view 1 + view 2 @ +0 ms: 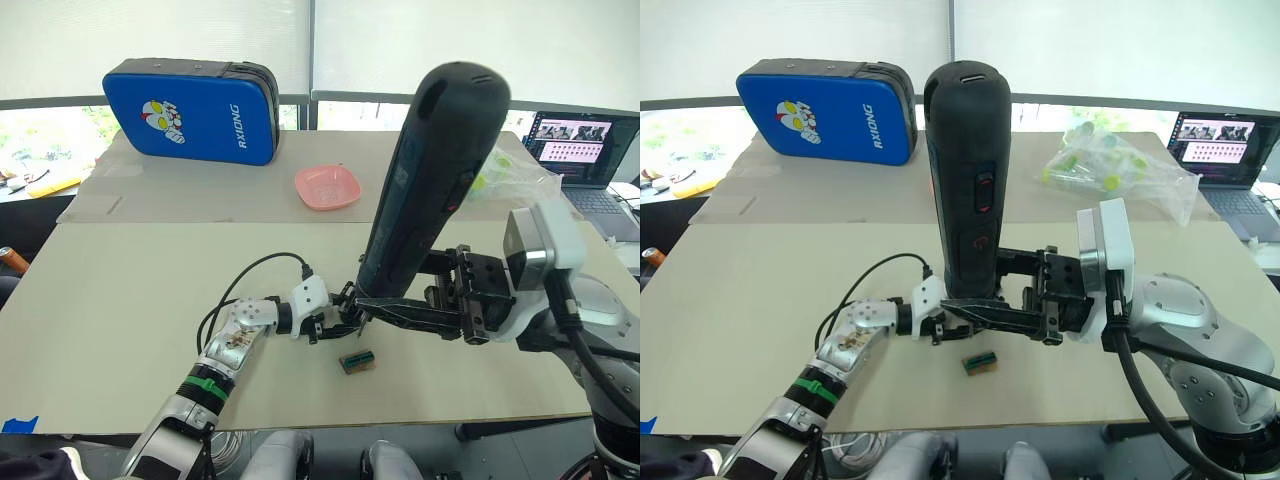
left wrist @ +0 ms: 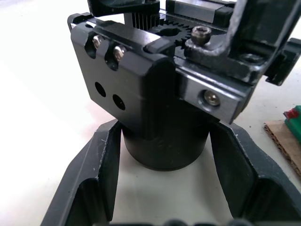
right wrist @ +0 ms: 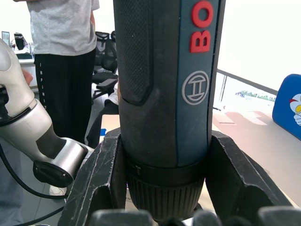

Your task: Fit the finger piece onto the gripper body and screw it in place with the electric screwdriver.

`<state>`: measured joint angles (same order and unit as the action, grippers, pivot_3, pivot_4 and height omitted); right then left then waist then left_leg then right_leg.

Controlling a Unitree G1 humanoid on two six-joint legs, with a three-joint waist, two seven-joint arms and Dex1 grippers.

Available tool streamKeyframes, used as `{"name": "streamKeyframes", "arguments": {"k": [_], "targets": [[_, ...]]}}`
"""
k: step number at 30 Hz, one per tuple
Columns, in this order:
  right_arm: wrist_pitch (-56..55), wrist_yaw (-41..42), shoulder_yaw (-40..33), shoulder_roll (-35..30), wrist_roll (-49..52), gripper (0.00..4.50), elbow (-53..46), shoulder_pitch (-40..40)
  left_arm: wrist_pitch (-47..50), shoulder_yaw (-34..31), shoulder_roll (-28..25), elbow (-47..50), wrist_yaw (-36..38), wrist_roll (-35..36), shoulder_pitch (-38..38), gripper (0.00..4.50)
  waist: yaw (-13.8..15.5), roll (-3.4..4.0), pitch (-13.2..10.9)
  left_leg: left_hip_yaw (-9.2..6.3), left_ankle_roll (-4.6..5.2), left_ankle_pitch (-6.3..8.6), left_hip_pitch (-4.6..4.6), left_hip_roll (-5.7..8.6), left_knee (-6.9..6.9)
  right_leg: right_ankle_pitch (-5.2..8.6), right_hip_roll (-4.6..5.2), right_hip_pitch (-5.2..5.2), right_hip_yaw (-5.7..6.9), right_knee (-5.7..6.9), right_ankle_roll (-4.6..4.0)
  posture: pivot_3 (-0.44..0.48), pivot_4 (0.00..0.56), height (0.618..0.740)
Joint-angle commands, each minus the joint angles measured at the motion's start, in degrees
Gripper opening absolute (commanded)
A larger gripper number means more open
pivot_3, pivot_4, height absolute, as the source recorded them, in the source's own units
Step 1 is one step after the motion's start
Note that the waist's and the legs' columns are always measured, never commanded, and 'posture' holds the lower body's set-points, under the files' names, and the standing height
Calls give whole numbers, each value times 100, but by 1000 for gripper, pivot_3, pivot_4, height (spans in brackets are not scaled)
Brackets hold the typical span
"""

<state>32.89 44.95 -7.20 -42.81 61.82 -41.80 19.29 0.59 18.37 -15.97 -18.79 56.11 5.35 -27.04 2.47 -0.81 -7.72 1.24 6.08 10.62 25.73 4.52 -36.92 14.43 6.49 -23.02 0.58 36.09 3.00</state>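
Note:
My right gripper (image 1: 368, 302) is shut on the electric screwdriver (image 1: 430, 180), a thick black and blue cylinder held upright with its tip pointing down. In the right wrist view its fingers (image 3: 101, 179) clamp the screwdriver (image 3: 164, 94) just above the collar. The tip comes down at my left gripper (image 1: 325, 325), which is shut on the gripper body (image 2: 155, 94), a black blocky mechanism with screws and gear teeth on a round base. My left fingers (image 2: 101, 174) press that base from both sides. I cannot make out the finger piece as a separate part.
A small green-and-brown block (image 1: 357, 361) lies on the table just in front of the grippers. At the back are a blue case (image 1: 190, 110), a pink bowl (image 1: 327, 186), a plastic bag (image 1: 1110, 165) and a laptop (image 1: 580, 145). A person (image 3: 61, 56) stands off to the side.

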Motion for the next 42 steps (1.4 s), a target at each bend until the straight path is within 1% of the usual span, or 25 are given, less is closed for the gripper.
{"name": "streamKeyframes", "arguments": {"k": [1,2,3,4,5,9,15,21,35,36,37,38,39,40,42], "targets": [[-202,29,-234,21,65,1903,-188,12,232,-24,-7,-64,-105,-66,90,2820,1,0,0,0,0,0,0,0,0,0,0,0,0,0,0,0,150,740],[-202,31,-236,20,66,1903,-191,6,155,-13,-15,-42,-145,-104,106,3381,0,0,0,0,0,0,0,0,0,0,0,0,0,0,0,0,150,740],[-201,34,-237,20,67,1903,-193,2,73,-3,-26,-18,-165,-130,127,3693,0,0,0,0,0,0,0,0,0,0,0,0,0,0,0,0,150,740],[-201,37,-238,19,67,1903,-193,0,40,1,-40,22,-150,-117,158,4147,-1,0,0,0,0,0,0,0,0,0,0,0,0,0,0,0,150,740],[-201,38,-240,18,67,1903,-195,-2,32,-26,-43,85,-149,-70,205,4480,-5,0,0,0,0,0,0,0,0,0,0,0,-1,0,0,0,150,740],[-206,56,-252,14,69,1903,-199,-15,75,-47,-74,376,-173,-1,373,4480,-28,0,0,0,0,0,0,0,1,0,0,-2,-1,0,0,0,150,740],[-214,83,-214,47,36,1903,-171,20,308,63,58,751,-401,-43,630,4480,-21,0,0,1,4,3,0,0,3,0,0,-4,0,-1,0,0,150,740],[-201,96,-191,79,-5,1903,-162,57,423,127,196,745,-581,-124,581,4480,4,0,0,4,4,3,0,0,1,0,0,-1,-2,-3,1,0,150,740],[-125,16,-117,122,-5,1903,-115,258,472,169,356,627,-656,-197,538,4480,43,0,0,8,4,3,0,0,0,-2,2,-1,-2,-4,3,0,150,740],[-124,13,-117,123,-6,1903,-113,261,480,166,363,624,-664,-198,541,3978,43,0,0,8,4,3,0,0,0,-2,2,0,-2,-4,3,0,150,740],[-125,11,-113,127,-11,1903,-114,262,492,174,372,614,-663,-199,545,3740,44,0,0,8,4,3,0,0,0,-2,2,-1,-2,-4,3,0,150,740],[-127,10,-111,130,-14,1903,-115,261,499,181,377,608,-662,-202,548,3208,44,0,0,8,4,3,0,0,0,-2,2,0,-2,-4,3,0,150,740],[-131,11,-103,137,-23,1903,-116,261,509,204,380,593,-669,-225,551,2867,44,0,0,8,4,3,0,0,0,-2,2,0,-2,-4,3,0,150,740],[-135,13,-95,143,-32,1903,-115,263,512,219,384,579,-673,-241,552,2334,46,0,0,8,4,3,0,0,0,-2,2,0,-2,-4,3,0,150,740],[-145,17,-64,162,-66,1903,-98,283,510,252,385,557,-676,-275,551,2293,48,0,0,8,5,3,0,0,-1,-2,2,0,-2,-4,4,0,150,740]]}}
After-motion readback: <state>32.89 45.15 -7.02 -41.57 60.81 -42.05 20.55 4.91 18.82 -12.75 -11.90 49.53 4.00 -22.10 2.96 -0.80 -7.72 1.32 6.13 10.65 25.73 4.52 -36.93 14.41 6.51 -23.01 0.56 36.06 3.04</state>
